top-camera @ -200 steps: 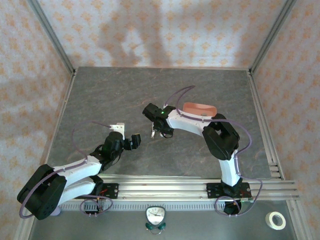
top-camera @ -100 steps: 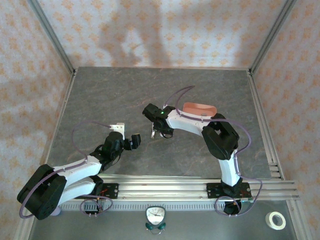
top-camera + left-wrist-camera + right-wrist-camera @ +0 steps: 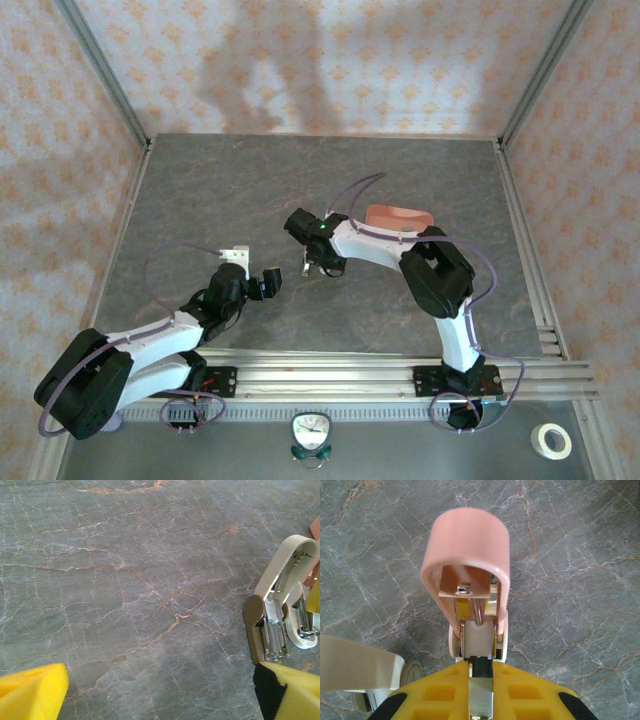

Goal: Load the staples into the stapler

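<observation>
Lying right of the table's middle, the salmon-pink tray was partly hidden under the right arm, and its content I could not tell. The table was grey stone with orange veins, between orange-patterned walls. Near the middle stood the stapler, lid raised. The right gripper was clamped on the staples, a thin grey metal strip at the stapler's open channel. The left gripper stood wide apart nearby

stapler sits mid table at the tip of the right gripper, just right of the left gripper, tray behind the right arm, tape roll off the near-right corner.
</observation>
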